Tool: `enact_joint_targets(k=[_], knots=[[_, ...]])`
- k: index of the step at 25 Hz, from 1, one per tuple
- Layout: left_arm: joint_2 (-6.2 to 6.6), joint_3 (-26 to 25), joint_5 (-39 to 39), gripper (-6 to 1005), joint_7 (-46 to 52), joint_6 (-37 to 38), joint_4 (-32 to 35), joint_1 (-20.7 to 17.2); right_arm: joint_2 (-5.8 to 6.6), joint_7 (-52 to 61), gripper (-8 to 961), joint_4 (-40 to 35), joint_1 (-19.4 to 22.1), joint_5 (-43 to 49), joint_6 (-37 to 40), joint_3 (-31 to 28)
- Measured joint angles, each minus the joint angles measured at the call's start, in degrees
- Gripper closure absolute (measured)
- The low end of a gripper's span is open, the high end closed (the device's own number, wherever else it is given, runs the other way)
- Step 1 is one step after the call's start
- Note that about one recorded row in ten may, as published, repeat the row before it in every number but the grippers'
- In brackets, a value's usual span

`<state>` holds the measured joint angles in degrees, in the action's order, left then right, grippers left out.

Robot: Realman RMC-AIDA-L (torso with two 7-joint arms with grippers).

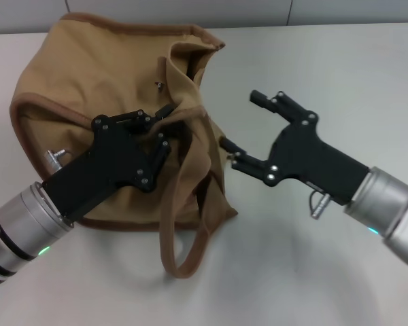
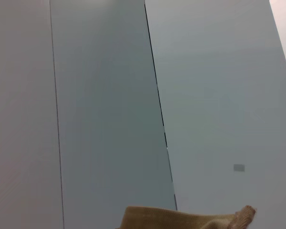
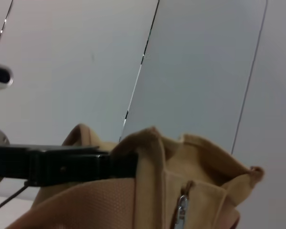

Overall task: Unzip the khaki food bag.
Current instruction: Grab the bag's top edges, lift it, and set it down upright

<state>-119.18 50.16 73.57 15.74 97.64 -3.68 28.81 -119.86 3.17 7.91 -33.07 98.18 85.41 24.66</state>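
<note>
The khaki food bag (image 1: 75,102) lies slumped on the white table (image 1: 313,272) at the back left, brown trim along its edges. One strap handle (image 1: 183,261) loops out toward the front. My left gripper (image 1: 167,123) rests on the bag's upper fabric, its fingers closed on a fold beside the strap. My right gripper (image 1: 239,121) is open and empty, just right of the bag and apart from it. The right wrist view shows the bag (image 3: 143,195), its metal zipper pull (image 3: 182,210) and the left gripper's black finger (image 3: 62,164). The left wrist view shows only a bag edge (image 2: 181,220).
A small metal fitting (image 1: 159,85) shows on the bag's top face. Grey wall panels (image 2: 109,95) stand behind the table. The table's far edge runs just behind the bag.
</note>
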Motion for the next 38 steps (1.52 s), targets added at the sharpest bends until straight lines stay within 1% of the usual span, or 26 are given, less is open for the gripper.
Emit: enact_joint_targets(k=[4,12,14,19,29,34,38], knots=[[0.0,0.0,0.0,906,0.0,0.7,-0.1,0.0,-0.02,-5.0,160,3.0,-1.6,0.1,-2.1,-1.8],[-0.01,0.0,0.2,906,0.0,1.1,-0.1,-0.3,-0.02,-6.3,159,3.6,-2.6,0.1,-3.6,-3.1],[0.0,0.0,0.3,906,0.0,1.2,-0.1,-0.3,-0.02,-6.3,159,4.0,-3.7,0.2,-6.1,-3.8],[0.0,0.0,0.5,906,0.0,1.1,-0.1,0.0,-0.02,-6.6,159,5.2,-5.2,0.4,-8.9,-3.9],[0.0,-0.4,0.5,906,0.0,0.8,-0.1,0.5,-0.01,-12.6,159,8.8,-6.0,0.5,-10.2,-3.8],[0.0,-0.5,0.4,905,-0.1,0.7,-0.1,0.8,-0.02,-14.0,161,9.6,-5.7,0.5,-10.0,-3.9],[0.0,-0.5,0.3,905,-0.1,0.5,-0.1,1.3,-0.02,-14.0,162,11.7,-6.1,0.6,-9.9,-5.9]])
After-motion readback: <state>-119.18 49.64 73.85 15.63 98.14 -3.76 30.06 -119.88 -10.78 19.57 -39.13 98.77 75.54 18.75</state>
